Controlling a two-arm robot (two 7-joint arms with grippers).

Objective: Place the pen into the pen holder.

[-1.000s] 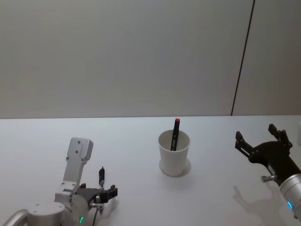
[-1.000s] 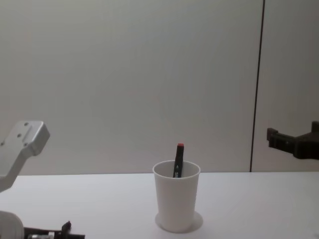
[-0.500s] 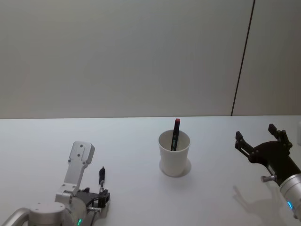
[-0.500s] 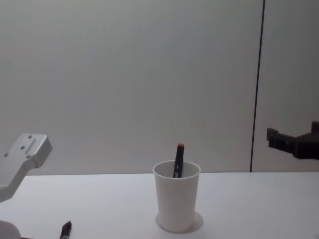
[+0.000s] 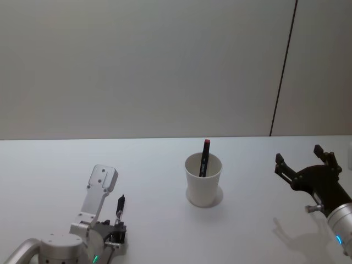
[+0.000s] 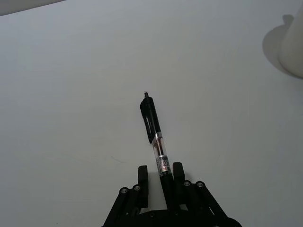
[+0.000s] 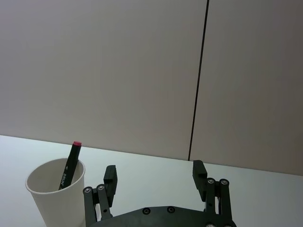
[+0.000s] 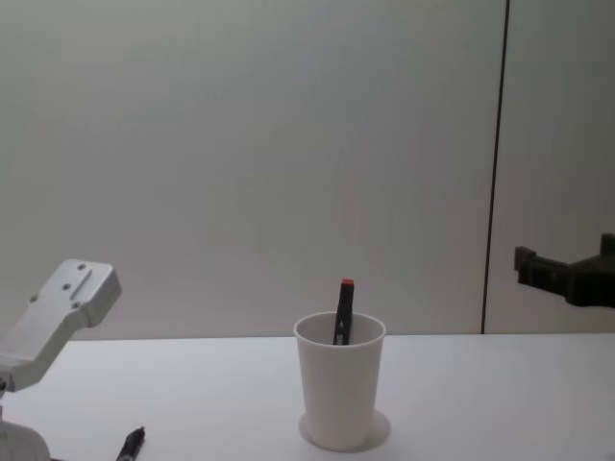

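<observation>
A black pen (image 6: 155, 135) with a clear middle section sticks out forward from my left gripper (image 6: 160, 172), which is around its writing end but not yet shut on it. Its clicker end points away across the table. From the head the pen (image 5: 120, 208) and left gripper (image 5: 116, 234) sit at the front left, well left of the pen holder (image 5: 203, 181). The chest view catches the pen's clicker end low on the left. The pen holder (image 8: 339, 394) is a white paper cup standing upright mid-table. My right gripper (image 5: 298, 155) hovers open at the right, apart from the cup (image 7: 52, 198).
A black marker with a red cap (image 5: 206, 148) leans inside the cup, its top above the rim. The white table (image 5: 165, 231) runs back to a plain grey wall with a dark vertical seam (image 5: 283, 71). The left arm's white link (image 8: 62, 317) rises at the left.
My left arm has shifted a little to the right, nudging the pen, and its hand has drawn in narrow behind the pen. The right gripper and the cup have stayed put.
</observation>
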